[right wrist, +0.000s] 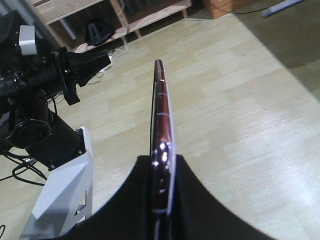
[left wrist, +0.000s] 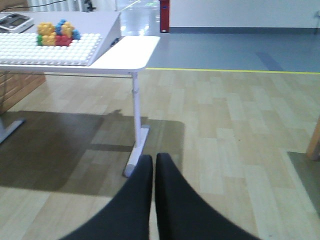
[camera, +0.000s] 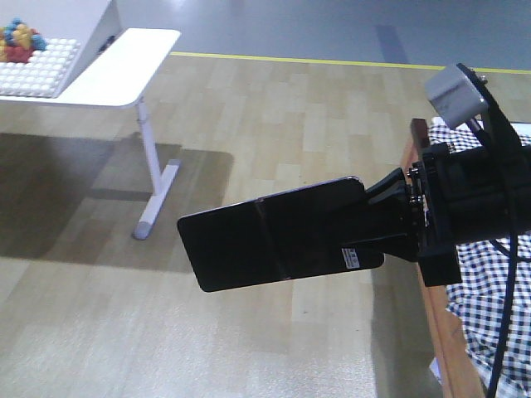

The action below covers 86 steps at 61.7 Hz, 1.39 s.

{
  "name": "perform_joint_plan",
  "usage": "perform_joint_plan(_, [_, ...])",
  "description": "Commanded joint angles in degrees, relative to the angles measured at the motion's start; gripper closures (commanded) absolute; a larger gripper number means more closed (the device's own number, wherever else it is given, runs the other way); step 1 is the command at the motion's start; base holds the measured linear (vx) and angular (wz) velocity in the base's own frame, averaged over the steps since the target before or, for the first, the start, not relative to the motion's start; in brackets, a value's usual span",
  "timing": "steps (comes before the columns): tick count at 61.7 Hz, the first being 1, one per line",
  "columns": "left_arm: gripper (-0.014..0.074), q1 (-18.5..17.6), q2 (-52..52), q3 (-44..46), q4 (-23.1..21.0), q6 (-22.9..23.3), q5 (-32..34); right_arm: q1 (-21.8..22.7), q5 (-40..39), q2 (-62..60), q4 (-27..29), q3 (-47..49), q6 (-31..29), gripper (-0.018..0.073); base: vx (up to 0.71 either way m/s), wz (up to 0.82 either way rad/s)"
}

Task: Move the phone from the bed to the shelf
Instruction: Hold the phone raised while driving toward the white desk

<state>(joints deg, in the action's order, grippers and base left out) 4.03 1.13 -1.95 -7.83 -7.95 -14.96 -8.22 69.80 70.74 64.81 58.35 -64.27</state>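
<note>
Clamped edge-on between the black fingers of the right pincer (right wrist: 161,167), the phone (right wrist: 161,110) shows its pinkish rim in the right wrist view. From the front the same right pincer (camera: 365,225) grasps the phone (camera: 265,240) by its right end. The glossy black face is turned to the camera, with a faint crease across its middle. It hangs in the air over the floor (camera: 290,124), off to the left of the bed and not touching it.

Pale wood planks cover that floor, and a yellow line (camera: 332,62) separates them from grey flooring beyond. A white worktop (left wrist: 130,50) on a slim leg stands at the far left. The bed (camera: 489,315) shows at the right edge as checked cloth over a wooden side rail. Boards of the shelf (right wrist: 165,11) cross the top of the right wrist view.

The left pincer (left wrist: 152,162) is clenched on nothing, its fingers nearly touching. On the worktop lies a white studded board (left wrist: 50,47) carrying coloured blocks (left wrist: 56,34). A small white sticker (camera: 352,259) sits near the phone's gripped end.
</note>
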Motion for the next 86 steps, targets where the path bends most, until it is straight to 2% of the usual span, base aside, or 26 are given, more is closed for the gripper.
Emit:
perform_joint_plan(1, [0.0596, -0.3, 0.3, -0.2, -0.5, 0.2, 4.1, 0.0, 3.6, -1.6, 5.0, 1.6, -0.2, 0.0561, 0.14, -0.32])
perform_joint_plan(41, [0.0596, -0.3, 0.3, -0.2, -0.5, 0.2, 4.1, 0.0, 3.6, -1.6, 5.0, 1.6, -0.2, 0.0561, 0.11, -0.21])
perform_joint_plan(86, [0.0596, -0.3, 0.3, -0.2, -0.5, 0.2, 4.1, 0.0, 3.6, -1.6, 5.0, 1.6, -0.2, 0.0561, 0.14, 0.06])
